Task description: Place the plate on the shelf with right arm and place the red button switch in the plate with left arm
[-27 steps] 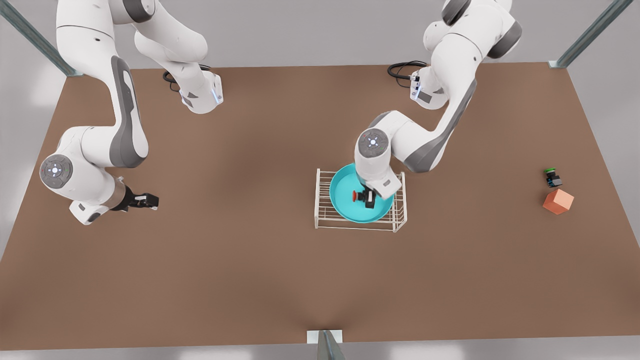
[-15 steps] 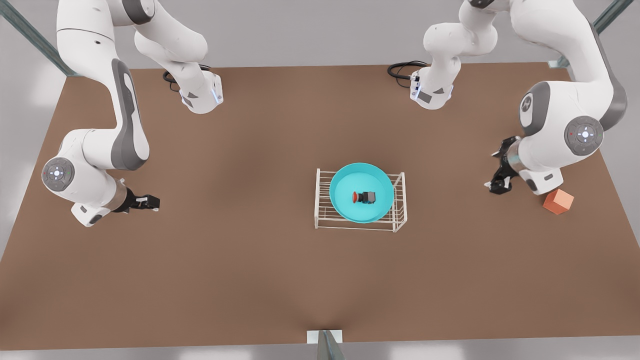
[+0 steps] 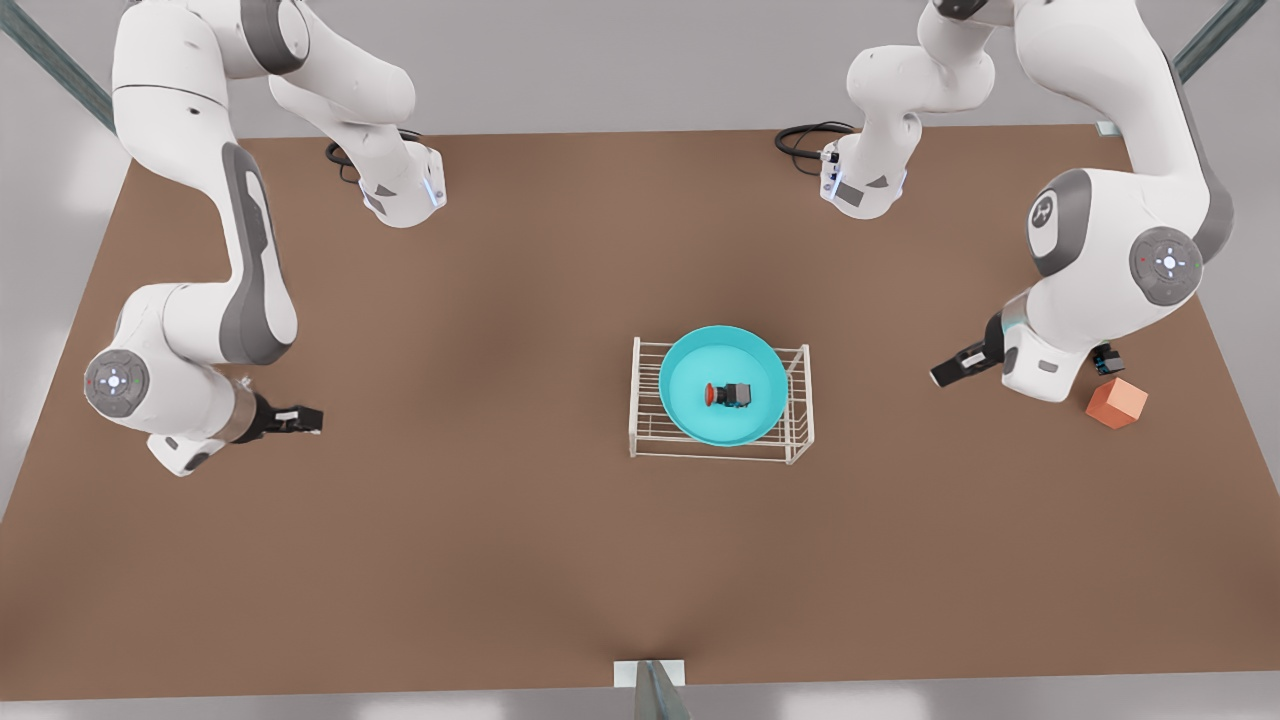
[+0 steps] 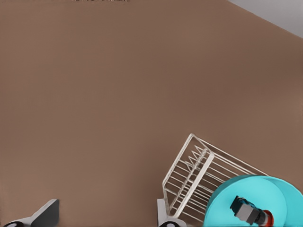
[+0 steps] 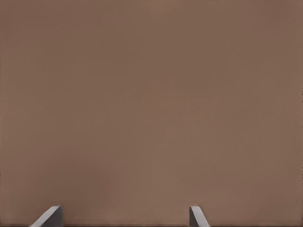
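Since the earlier frame, the left gripper [image 3: 940, 376] has been swung lower at the front view's right, its fingers [image 4: 46, 213] spread wide and empty. The table [image 3: 500, 520] carries the shelf [image 3: 645, 400] right of centre, the plate [image 3: 690, 400] set on it, the red button switch [image 3: 727, 394] lying inside. At the left edge the right gripper [image 3: 312, 419] is held open, empty.

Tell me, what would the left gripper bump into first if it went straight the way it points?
Probably the bare table. The left gripper tilts downward, with the shelf off to one side of its line, though depth is hard to judge.
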`<state>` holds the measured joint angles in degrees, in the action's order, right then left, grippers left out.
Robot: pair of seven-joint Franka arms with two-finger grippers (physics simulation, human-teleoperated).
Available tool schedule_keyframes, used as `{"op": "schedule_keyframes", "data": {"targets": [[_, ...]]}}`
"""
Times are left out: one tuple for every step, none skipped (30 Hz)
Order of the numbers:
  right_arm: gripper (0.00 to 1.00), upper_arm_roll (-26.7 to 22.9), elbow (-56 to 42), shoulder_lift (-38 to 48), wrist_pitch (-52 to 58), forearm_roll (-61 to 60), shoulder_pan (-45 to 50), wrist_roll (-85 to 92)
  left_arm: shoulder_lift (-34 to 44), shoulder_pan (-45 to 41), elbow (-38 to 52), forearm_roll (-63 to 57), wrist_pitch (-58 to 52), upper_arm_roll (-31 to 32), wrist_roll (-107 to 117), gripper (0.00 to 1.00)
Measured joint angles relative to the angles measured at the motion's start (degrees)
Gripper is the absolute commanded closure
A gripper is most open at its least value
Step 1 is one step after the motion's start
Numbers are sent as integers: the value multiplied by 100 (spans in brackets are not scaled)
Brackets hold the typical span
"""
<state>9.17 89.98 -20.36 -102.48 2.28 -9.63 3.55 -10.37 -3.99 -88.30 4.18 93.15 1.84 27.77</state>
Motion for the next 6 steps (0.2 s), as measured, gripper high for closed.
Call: {"op": "schedule_keyframes", "data": {"targets": [[0,-33,-288,-41,299,5,-13,1,-3,-3,1,0,13,0,-177,0],[0,-30,-432,-97,554,9,-30,1,-5,-5,2,0,26,0,-344,0],[0,-24,-507,-149,771,12,-27,2,-5,-6,2,-1,37,0,-502,0],[0,-47,-549,-166,954,15,-20,2,-6,-6,2,-1,47,0,-652,0],[0,-56,-571,-172,1109,15,-28,3,-6,-6,2,-1,56,0,-793,0],[0,-82,-582,-171,1241,17,-28,3,-6,-5,2,-1,63,0,-927,0]]}}
